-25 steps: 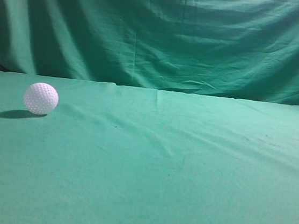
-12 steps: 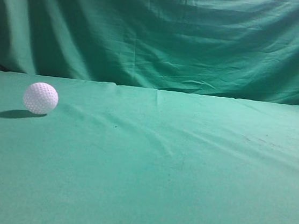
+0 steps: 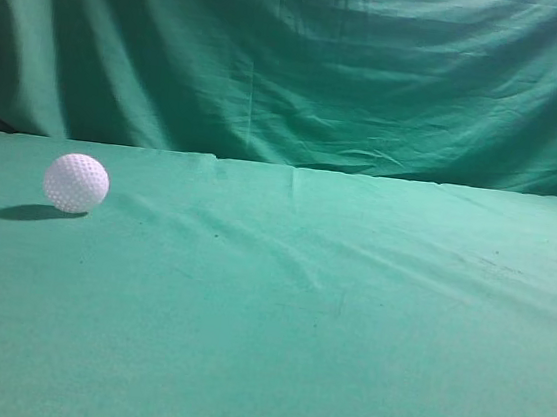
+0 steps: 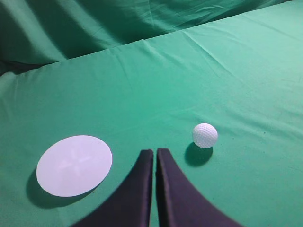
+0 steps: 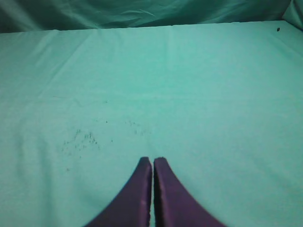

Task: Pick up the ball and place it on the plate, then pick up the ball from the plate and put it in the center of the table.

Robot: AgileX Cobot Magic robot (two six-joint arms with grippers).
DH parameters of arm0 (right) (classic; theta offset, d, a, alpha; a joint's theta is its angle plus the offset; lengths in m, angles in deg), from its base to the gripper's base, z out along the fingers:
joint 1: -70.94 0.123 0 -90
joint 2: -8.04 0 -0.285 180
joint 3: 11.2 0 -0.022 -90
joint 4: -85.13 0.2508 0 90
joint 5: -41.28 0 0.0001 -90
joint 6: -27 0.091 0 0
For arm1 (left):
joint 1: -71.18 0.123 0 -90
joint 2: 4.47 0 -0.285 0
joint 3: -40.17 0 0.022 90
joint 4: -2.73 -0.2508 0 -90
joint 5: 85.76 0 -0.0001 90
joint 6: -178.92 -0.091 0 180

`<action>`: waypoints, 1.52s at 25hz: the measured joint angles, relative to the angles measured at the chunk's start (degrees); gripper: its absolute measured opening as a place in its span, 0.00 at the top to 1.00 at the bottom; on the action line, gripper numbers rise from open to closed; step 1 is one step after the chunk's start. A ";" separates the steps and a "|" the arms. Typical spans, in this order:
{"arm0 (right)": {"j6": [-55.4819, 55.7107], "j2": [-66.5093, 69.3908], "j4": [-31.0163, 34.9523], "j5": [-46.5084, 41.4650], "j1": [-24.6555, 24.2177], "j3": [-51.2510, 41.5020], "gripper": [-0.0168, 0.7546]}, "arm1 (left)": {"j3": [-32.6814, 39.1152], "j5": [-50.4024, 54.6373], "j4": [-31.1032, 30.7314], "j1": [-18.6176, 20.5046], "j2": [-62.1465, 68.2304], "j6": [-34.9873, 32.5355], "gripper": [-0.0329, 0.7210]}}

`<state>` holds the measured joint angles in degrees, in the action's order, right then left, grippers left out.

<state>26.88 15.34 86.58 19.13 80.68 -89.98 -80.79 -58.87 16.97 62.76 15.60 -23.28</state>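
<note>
- One ball, white and dimpled, sits on the table toward the left side in the exterior view, with a dark shadow on the cloth to its left.
- From the left wrist view the same ball lies just ahead of the gripper tips and off to their right, not touching them, its shadow directly below it.
- One plate, a flat pale disc, rests on the table to the left of the left gripper; ball and plate are well apart, with the gripper tips between them.
- Two grippers, one in each wrist view; neither shows in the exterior view.
- The left gripper has its two dark fingers pressed together, only a thin slit between them, holding nothing.
- The right gripper is likewise closed tight, its two fingers meeting at the tips, with nothing pinched.
- Ahead of the right gripper there is only green cloth, with a scatter of small dark specks to its left.
- One green backdrop hangs in folds behind the far edge of the table.
- The cloth on the table shows a few shallow wrinkles running across the middle.
</note>
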 joint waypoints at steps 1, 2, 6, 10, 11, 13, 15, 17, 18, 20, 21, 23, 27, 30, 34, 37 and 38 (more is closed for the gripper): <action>0.00 0.00 0.00 0.00 0.00 0.00 0.98 | 0.00 0.00 0.00 0.00 0.00 0.00 0.96; 0.00 0.00 0.00 -0.04 0.00 0.00 0.98 | 0.00 0.00 0.00 0.00 -0.26 0.00 0.96; 0.00 0.00 0.00 -0.04 0.00 0.00 0.98 | 0.88 -0.20 -0.90 0.65 -4.86 0.00 0.96; 0.00 0.00 0.00 -0.13 0.00 0.00 0.98 | 6.02 -0.32 -1.55 1.40 -11.22 0.00 0.96; 0.00 0.00 0.00 -0.13 0.00 0.00 0.98 | 7.46 -0.32 -1.70 1.40 -12.30 0.00 0.96; 0.00 0.00 0.00 -0.13 0.00 0.00 0.98 | 10.97 -1.63 -1.82 1.40 -12.82 0.00 0.96; 0.00 0.00 0.00 -0.13 0.00 0.00 0.98 | 13.89 -3.79 -2.06 1.40 -12.87 0.00 0.96; 0.00 0.00 0.00 -0.17 0.00 0.00 0.98 | 16.77 -6.41 -2.30 1.43 -12.87 0.00 0.96; 0.00 0.00 0.00 -0.17 0.00 0.00 0.98 | 17.89 -7.46 -2.30 1.43 -12.87 0.00 0.96; 0.00 0.00 0.00 -0.17 0.00 0.00 0.98 | 19.46 -9.09 -2.20 1.43 -12.87 0.00 0.96; 0.00 0.00 0.10 -0.27 0.00 0.00 0.98 | 19.46 -9.38 -2.20 1.43 -12.87 0.48 0.96; 0.00 0.00 0.08 -0.27 0.00 0.00 0.98 | 19.46 -9.89 -2.20 1.43 -12.87 1.22 0.96; 0.00 0.00 0.08 -0.27 0.00 0.00 0.98 | 19.46 -7.29 -2.94 1.43 -12.87 2.00 0.96; 0.00 0.00 0.08 -0.27 0.00 0.00 0.98 | 19.46 -6.62 -3.70 1.43 -12.87 2.91 0.96; 0.00 0.00 0.08 -0.27 0.00 0.00 0.98 | 19.46 -6.49 -3.90 1.43 -12.87 3.03 0.96; 0.00 0.00 0.08 -0.27 0.00 0.00 0.98 | 19.46 -6.49 -4.03 1.43 -12.87 3.41 0.96; 0.00 0.00 0.08 -0.27 0.00 0.00 0.98 | 19.46 -6.46 -4.17 1.43 -12.87 3.52 0.96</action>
<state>26.88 15.34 86.66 18.86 80.68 -89.98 -61.33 -65.33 12.80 64.19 2.72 -19.76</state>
